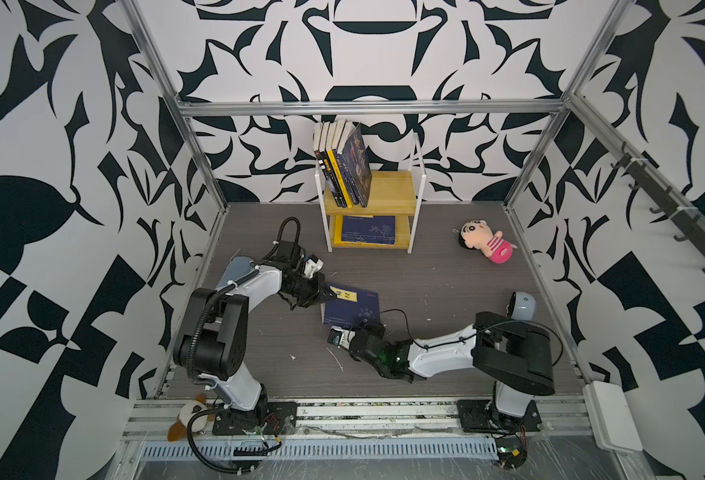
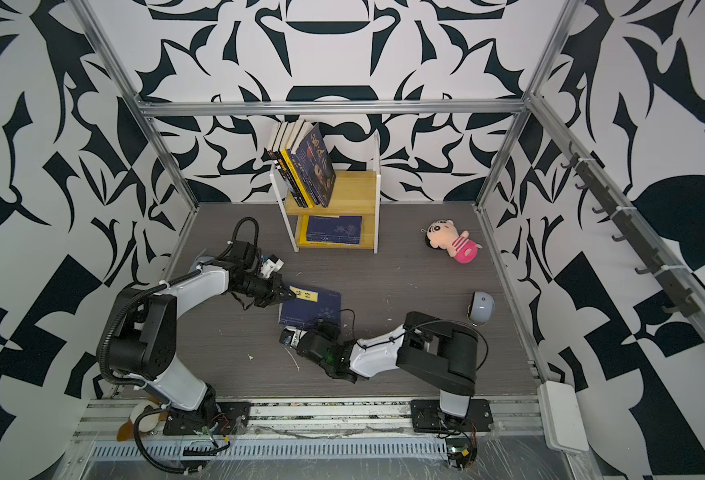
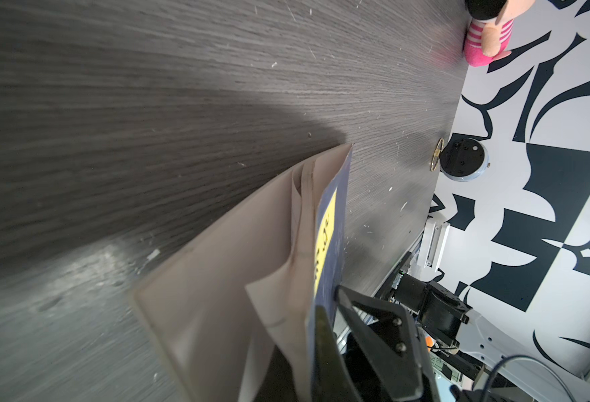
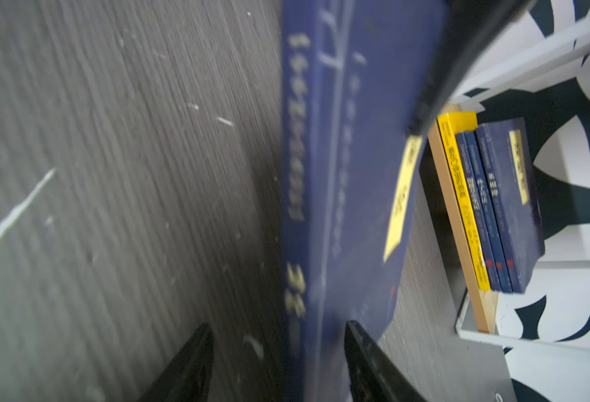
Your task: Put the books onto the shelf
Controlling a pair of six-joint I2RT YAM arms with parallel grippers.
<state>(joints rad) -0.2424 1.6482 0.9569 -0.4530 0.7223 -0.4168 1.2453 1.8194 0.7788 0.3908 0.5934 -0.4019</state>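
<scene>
Left gripper [image 1: 331,296] clamps the navy book [image 1: 357,309] by its cover at mid-frame. Right gripper [image 4: 279,325] straddles its spine, jaws apart, seemingly not pinching. Shelf [image 1: 390,189] stands upper centre, other books [image 1: 344,166] on it.

On my right wrist feed the navy book [image 4: 356,139] is smeared, its spine lettering unreadable, its far end off the frame, and the right gripper [image 4: 278,327] shows only finger ends. In both top views those fingers sit hidden under the wrist. The left wrist feed crops the plush doll [image 3: 488,34] and the left gripper [image 3: 328,299] at its edges. Titles on the shelf [image 1: 392,187] are too small for me to read
</scene>
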